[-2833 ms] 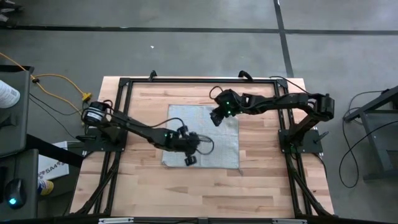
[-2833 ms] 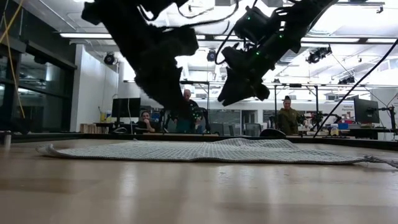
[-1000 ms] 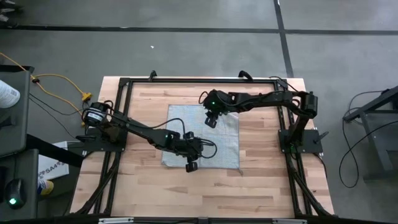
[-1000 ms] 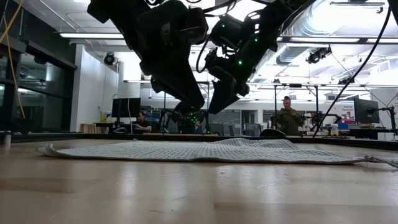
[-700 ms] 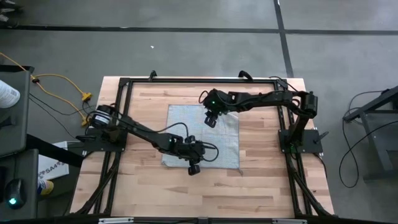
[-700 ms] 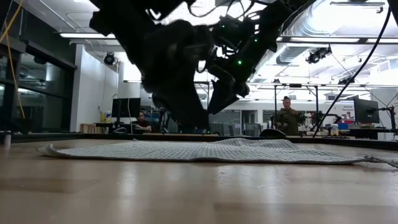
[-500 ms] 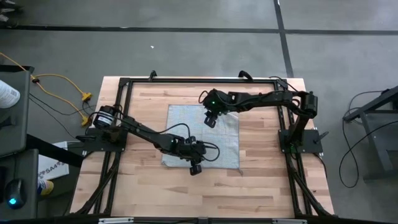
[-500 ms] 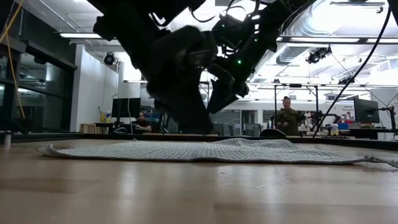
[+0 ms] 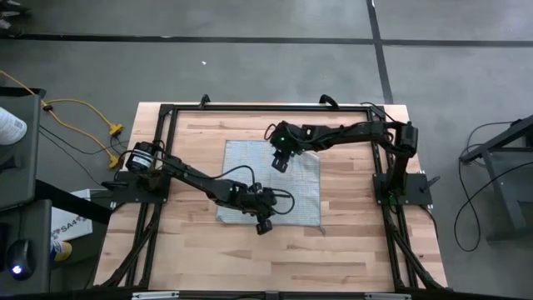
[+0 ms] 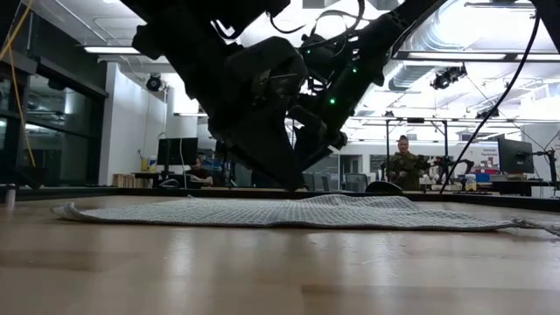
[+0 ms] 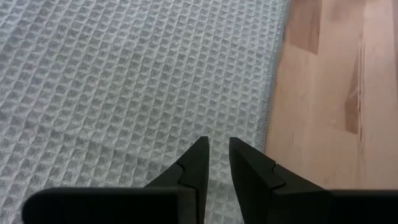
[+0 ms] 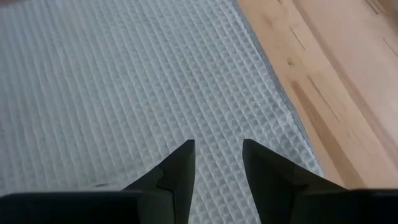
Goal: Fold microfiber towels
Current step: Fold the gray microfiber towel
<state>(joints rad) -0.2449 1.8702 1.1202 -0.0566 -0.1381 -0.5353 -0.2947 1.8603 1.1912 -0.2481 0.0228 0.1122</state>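
Both grippers, left (image 11: 217, 146) and right (image 12: 217, 149), hover jaws apart over opposite edges of the flat towel (image 9: 271, 179).

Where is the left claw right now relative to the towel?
In the high view the left claw is over the towel's near edge, right of its middle. Its wrist view shows both fingers apart above the weave, close to a towel edge.

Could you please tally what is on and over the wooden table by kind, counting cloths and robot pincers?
Grey-blue waffle-weave towel, lying flat: 1
Robot pincers, both open over the towel: 2 (left pincer, right pincer)
Total: 3
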